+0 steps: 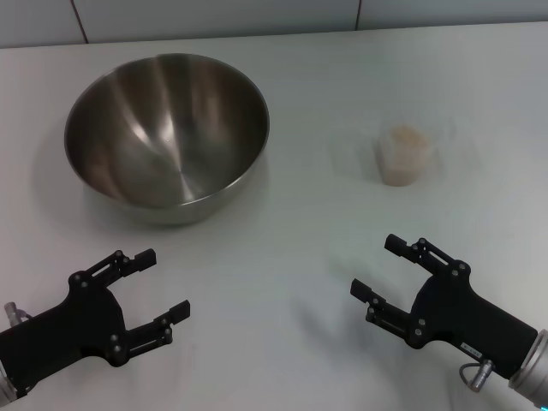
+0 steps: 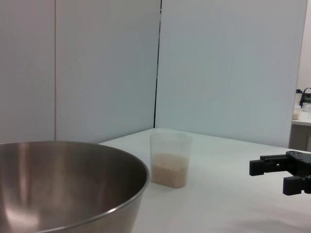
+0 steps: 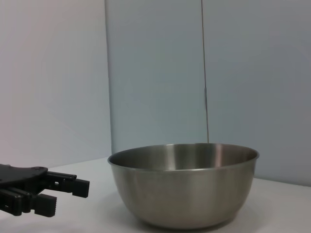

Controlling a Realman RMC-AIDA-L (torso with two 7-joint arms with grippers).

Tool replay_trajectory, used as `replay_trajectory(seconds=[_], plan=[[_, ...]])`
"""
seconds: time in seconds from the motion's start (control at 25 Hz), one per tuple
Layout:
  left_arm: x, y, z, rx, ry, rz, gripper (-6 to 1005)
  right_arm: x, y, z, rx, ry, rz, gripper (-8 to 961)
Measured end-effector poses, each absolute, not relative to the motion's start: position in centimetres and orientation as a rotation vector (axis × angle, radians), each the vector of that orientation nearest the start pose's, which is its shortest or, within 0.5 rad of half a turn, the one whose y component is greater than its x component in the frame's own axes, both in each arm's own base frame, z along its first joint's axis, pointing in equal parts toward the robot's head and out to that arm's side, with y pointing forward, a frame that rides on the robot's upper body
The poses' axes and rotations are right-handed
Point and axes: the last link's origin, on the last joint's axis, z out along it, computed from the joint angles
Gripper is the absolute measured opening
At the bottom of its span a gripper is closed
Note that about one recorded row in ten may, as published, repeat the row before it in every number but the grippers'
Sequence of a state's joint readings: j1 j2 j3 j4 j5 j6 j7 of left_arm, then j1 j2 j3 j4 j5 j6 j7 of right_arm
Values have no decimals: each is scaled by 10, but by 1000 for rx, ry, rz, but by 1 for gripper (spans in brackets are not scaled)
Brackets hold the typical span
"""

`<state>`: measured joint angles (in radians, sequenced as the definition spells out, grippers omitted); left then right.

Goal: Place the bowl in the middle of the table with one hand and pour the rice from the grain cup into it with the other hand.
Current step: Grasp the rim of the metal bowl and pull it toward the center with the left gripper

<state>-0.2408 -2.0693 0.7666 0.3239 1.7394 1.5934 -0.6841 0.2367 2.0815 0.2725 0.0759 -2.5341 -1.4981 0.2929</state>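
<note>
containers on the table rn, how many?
2. The bowl stands far-left on the table, ahead of the open left gripper. The grain cup, part-filled with rice, stands far-right, ahead of the open right gripper. Nothing seems hidden.

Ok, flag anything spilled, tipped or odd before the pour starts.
Nothing stands out. The bowl sits upright and empty on the table's left side. The grain cup stands upright to its right with the rice inside, none spilled. The left hand and right hand are open, holding nothing.
</note>
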Motion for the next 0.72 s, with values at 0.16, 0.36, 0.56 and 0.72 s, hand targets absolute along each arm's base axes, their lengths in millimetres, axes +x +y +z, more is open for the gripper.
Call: replay_trajectory(seconds=[0.16, 0.36, 0.56, 0.72], plan=[[-329, 217, -39, -2533, -384, -828, 823, 318, 195, -81, -2276, 400, 865, 761], [-329, 217, -39, -2533, -385, -828, 821, 318, 195, -81, -2275, 400, 866, 761], [-329, 217, -39, -2533, -384, -828, 819, 318, 195, -81, -2275, 399, 867, 761], [-329, 217, -39, -2533, -384, -828, 817, 318, 195, -81, -2275, 399, 867, 761]])
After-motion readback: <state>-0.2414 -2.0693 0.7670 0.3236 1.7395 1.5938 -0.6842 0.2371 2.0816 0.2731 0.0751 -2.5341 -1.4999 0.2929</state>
